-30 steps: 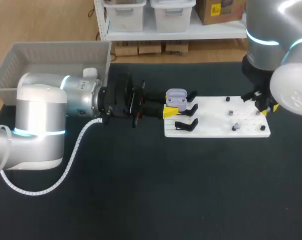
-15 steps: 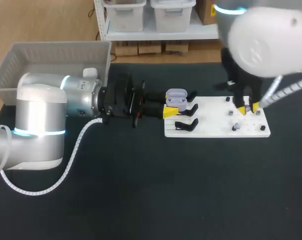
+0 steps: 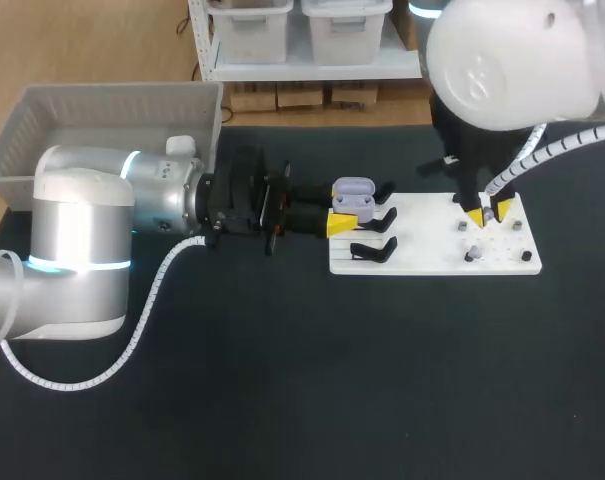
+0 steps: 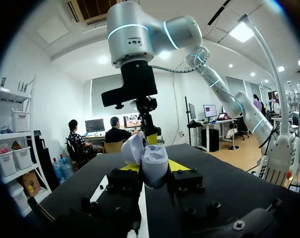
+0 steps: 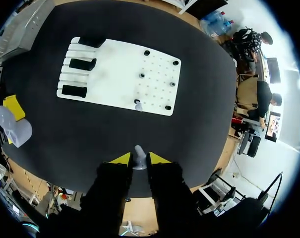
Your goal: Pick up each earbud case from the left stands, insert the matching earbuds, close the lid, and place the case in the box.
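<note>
We held the open lavender earbud case (image 4: 152,163) pinched from both sides in our left gripper (image 4: 154,167), at the white stand board's (image 3: 432,255) left edge. Our right gripper (image 3: 488,214), above the board's pegged end, pinched a grey earbud (image 5: 139,156) between its tips.

Head camera: fixed above and behind, looked down on the whole tabletop (image 3: 282,400). Left arm (image 3: 82,230) entered at left, right arm (image 3: 502,60) at right, its bulk close to the lens.

Left wrist camera: sat low, near tabletop level, faced level along left claw (image 4: 154,167). That claw gripped the case (image 4: 154,159) very near the lens, right arm beyond.

Right wrist camera: high up, faced straight down past right claw (image 5: 139,159), which pinched an earbud (image 5: 139,154), onto the board (image 5: 115,74) well below.

Overlap: all three views took in the case. Head and right wrist views both covered the board.
</note>
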Controlling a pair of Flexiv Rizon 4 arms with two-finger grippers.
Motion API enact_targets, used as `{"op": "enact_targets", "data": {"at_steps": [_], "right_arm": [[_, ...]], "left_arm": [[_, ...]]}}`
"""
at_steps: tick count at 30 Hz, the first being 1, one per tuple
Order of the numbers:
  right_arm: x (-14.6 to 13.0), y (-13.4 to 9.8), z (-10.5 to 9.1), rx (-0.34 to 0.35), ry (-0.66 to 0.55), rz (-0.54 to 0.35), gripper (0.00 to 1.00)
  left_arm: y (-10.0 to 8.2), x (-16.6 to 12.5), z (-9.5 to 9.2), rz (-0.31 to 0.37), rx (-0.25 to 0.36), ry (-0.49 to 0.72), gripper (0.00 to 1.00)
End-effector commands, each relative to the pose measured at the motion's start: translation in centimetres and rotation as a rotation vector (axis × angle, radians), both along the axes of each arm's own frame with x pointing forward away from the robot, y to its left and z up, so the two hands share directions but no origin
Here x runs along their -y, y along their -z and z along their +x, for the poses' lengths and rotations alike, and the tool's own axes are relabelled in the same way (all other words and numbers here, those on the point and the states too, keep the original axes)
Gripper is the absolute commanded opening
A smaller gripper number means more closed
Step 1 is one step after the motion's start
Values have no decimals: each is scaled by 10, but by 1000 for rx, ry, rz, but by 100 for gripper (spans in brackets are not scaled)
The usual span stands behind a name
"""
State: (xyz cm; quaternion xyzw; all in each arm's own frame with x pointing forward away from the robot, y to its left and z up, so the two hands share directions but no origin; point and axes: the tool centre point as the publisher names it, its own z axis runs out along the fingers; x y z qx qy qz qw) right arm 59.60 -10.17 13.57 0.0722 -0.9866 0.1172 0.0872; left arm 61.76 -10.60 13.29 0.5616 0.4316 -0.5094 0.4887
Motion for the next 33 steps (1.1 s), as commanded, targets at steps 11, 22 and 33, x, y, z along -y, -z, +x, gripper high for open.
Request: {"op": "enact_targets", "data": {"at_steps": [11, 22, 33], "right_arm": [[-33, -38, -15, 119, 111, -13, 0], [-51, -52, -24, 134, 292, 30, 0], [-60, -44, -15, 102, 394, 148, 0]], "left_arm": [[11, 10, 0, -2, 34, 9, 0], [25, 30, 8, 33, 20, -23, 0], [19, 37, 9, 22, 12, -34, 0]]}}
